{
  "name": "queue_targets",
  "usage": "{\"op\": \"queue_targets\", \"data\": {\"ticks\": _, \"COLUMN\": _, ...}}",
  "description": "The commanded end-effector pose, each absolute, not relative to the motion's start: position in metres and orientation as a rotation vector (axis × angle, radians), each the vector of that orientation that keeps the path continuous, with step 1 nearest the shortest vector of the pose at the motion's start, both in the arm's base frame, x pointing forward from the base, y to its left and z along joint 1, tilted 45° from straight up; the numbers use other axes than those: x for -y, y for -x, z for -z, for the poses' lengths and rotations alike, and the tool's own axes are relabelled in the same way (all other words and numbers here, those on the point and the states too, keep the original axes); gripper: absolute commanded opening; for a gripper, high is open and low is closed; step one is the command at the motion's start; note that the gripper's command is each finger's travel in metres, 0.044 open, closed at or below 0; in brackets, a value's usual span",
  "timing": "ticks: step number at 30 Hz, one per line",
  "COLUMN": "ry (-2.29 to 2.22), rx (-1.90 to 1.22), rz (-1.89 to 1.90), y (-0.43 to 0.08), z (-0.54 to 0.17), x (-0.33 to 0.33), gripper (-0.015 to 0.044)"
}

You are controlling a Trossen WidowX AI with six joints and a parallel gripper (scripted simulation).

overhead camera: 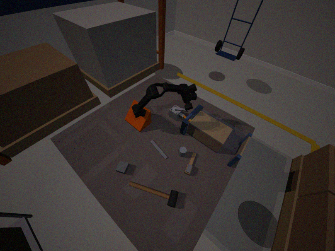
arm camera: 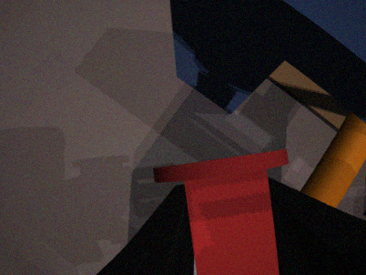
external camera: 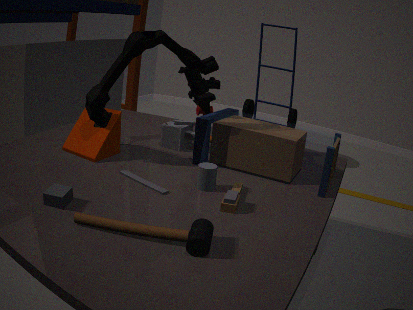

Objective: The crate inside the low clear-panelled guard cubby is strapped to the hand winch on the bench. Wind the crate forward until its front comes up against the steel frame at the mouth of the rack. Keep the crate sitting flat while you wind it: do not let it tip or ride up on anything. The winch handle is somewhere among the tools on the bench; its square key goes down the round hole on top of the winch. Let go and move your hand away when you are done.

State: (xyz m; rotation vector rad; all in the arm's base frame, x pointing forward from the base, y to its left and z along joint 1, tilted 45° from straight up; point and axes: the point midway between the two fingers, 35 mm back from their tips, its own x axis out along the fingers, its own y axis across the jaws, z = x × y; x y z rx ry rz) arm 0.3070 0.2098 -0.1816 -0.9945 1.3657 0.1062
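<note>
The gripper (overhead camera: 188, 107) (external camera: 204, 106) (arm camera: 229, 193) is shut on the red grip (external camera: 199, 110) (arm camera: 234, 228) of the winch handle. The handle's grey arm (overhead camera: 180, 109) (external camera: 184, 123) lies across the top of the grey winch (overhead camera: 173, 114) (external camera: 170, 136) and points towards the rack. Its key and the round hole are hidden. An orange strap (overhead camera: 186, 118) (arm camera: 339, 159) runs from the winch to the rack mouth. The tan crate (overhead camera: 208, 125) (external camera: 256, 147) sits flat, close behind the blue steel frame (overhead camera: 195, 113) (external camera: 201, 139). I cannot tell whether they touch.
A grey cylinder (overhead camera: 182, 151) (external camera: 207, 176), a wooden block tool (external camera: 230, 200), a flat grey bar (external camera: 143, 181), a grey block (external camera: 58, 195) and a black-headed mallet (external camera: 199, 237) lie on the bench. Clear panels and a blue-posted end frame (external camera: 326, 171) stand around the crate.
</note>
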Motion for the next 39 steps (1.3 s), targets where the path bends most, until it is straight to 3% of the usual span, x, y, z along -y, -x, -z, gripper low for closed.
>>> {"op": "queue_targets", "data": {"ticks": 1, "ry": 0.981, "rx": -1.383, "rz": -0.137, "y": -0.294, "z": 0.191, "x": -0.221, "gripper": 0.0000}}
{"op": "queue_targets", "data": {"ticks": 39, "ry": 0.977, "rx": -1.385, "rz": -0.141, "y": -0.253, "z": 0.209, "x": -0.247, "gripper": 0.0000}}
